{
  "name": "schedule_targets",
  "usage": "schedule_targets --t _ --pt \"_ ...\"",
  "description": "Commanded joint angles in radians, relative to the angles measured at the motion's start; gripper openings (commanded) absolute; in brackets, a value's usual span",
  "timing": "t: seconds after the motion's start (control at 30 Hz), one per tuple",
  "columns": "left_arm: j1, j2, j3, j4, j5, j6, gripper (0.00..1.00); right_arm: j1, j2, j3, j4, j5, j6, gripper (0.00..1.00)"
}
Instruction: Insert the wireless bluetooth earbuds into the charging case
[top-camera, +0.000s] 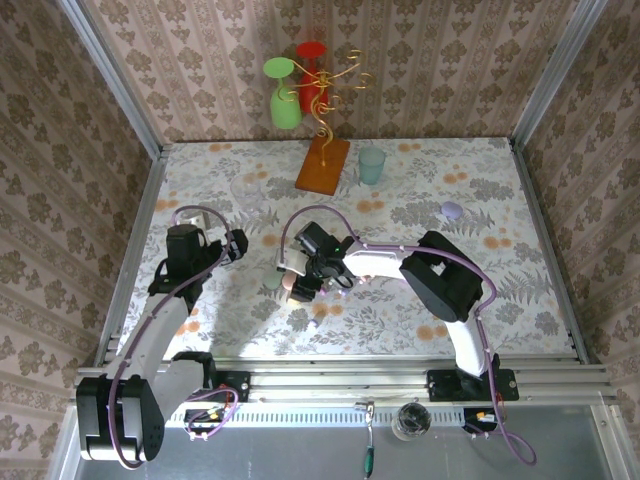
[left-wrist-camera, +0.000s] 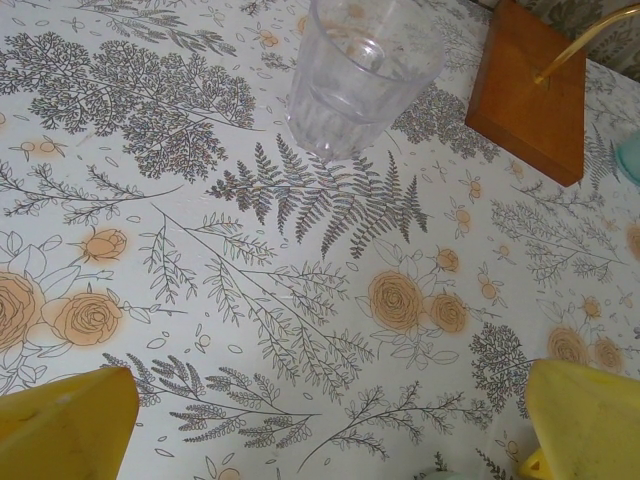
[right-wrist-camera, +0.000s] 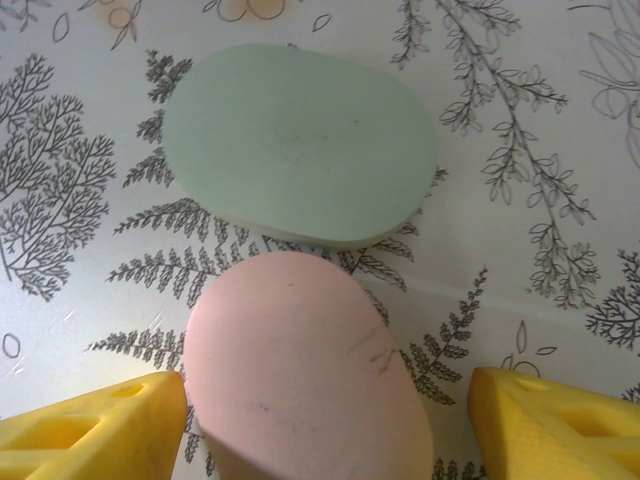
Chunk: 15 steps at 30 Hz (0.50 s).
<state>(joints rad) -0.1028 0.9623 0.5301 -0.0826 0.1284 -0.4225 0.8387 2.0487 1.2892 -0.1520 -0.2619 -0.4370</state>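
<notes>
Pink case, likely light and slick, lies between parted fingers of right gripper, at 6 o'clock of green case; pinch its sides

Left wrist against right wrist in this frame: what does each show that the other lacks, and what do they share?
Left wrist: a clear glass and a wooden base with a gold stem, both ahead of the left gripper, with nothing between its fingers. Right wrist: a green case and a pink case, both closed and close together. The pink case lies between the fingers of the right gripper. Shared: the floral tablecloth and yellow fingers spread wide at the bottom corners.
</notes>
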Motion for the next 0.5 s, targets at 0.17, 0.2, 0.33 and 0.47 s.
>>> schedule_targets --t 0.17,0.2,0.33,0.47 --pt "0.007 0.0 -0.002 -0.01 0.015 0.02 1.0 0.033 -0.049 -0.032 -0.09 -0.051 -0.024 0.7" --pt "0.007 0.0 -0.002 -0.009 0.014 0.021 1.0 0.033 -0.052 -0.036 -0.085 -0.049 -0.02 0.69" --pt "0.007 0.006 -0.001 -0.002 0.017 0.019 1.0 0.033 -0.039 -0.028 -0.076 -0.01 -0.011 0.56" --pt "0.006 0.014 0.001 0.001 0.021 0.021 1.0 0.033 -0.023 -0.016 -0.065 0.006 -0.002 0.51"
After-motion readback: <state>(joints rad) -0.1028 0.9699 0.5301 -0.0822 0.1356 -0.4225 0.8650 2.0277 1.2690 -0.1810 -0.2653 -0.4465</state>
